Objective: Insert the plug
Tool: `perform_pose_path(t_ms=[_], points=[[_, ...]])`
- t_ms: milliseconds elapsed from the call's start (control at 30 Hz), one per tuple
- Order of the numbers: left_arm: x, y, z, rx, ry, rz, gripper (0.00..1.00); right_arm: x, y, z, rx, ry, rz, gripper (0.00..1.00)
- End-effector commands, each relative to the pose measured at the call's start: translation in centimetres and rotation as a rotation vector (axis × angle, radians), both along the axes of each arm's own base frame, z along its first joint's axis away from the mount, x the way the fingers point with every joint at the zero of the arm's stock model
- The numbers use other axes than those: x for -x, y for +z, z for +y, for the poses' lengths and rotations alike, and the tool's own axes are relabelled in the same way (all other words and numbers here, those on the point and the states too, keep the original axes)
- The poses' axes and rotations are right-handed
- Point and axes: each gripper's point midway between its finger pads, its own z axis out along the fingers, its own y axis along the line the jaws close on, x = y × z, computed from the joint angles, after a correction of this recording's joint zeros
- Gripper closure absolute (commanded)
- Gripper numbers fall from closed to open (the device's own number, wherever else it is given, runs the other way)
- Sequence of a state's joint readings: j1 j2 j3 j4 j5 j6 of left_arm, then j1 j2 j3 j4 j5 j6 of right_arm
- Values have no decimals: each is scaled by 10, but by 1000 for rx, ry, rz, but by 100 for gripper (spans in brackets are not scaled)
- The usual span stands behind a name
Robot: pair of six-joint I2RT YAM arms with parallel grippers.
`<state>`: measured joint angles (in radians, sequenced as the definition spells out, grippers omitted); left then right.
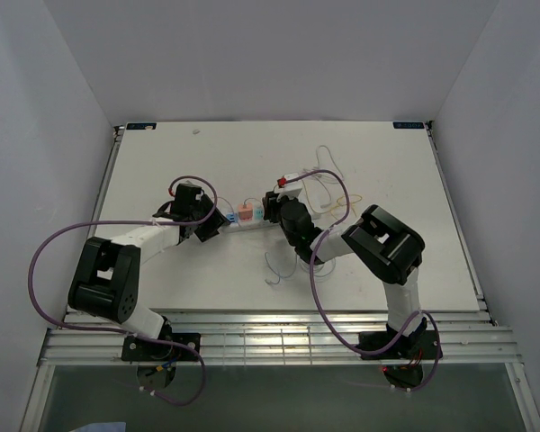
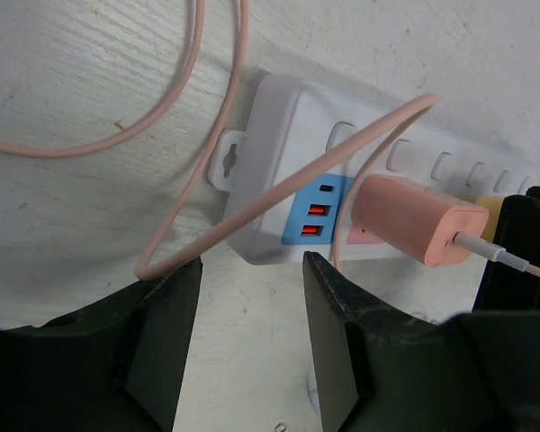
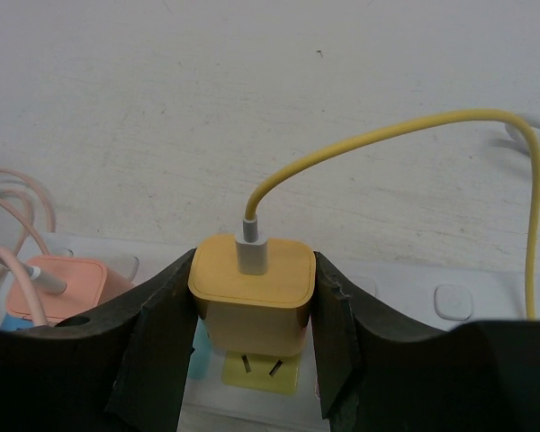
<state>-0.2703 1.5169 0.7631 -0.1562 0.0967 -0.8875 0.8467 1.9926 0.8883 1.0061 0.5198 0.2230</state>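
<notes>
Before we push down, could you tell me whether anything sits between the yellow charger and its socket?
Nothing visible does. The right gripper holds the yellow charger directly over the yellow socket on the power strip; its slots show bare. The pink charger sits beside it, off the path.

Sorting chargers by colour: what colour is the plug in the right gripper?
The plug is yellow; clearest in right wrist view.

Yellow plug [image 3: 250, 292] upright over white power strip [image 2: 283, 126].

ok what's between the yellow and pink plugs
One finger of the right claw, which grips the yellow plug; the pink plug sits beyond it. Seen in the right wrist view.
</notes>
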Motion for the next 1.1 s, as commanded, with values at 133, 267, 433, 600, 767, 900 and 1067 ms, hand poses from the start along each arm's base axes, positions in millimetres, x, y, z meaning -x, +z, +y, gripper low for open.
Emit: perform_pose_path(t_ms=[133, 267, 433, 600, 767, 900, 1067], points=[[-9, 11, -3, 11, -14, -34, 41, -12, 29, 5, -45, -41, -90, 92], [-8, 9, -2, 7, -14, -26, 42, -12, 27, 5, -40, -39, -88, 92], [-7, 8, -4, 16, -25, -20, 44, -8, 25, 13, -25, 6, -75, 92], [-7, 10, -5, 21, -31, -24, 45, -3, 23, 17, -16, 22, -56, 92], [-6, 16, -4, 15, -33, -37, 45, 0, 18, 17, -1, 3, -29, 92], [-5, 16, -2, 6, -31, -39, 45, 6, 9, 17, 0, 11, 8, 92], [0, 17, 0, 0, -27, -37, 45, 19, -27, 16, 104, -10, 37, 92]])
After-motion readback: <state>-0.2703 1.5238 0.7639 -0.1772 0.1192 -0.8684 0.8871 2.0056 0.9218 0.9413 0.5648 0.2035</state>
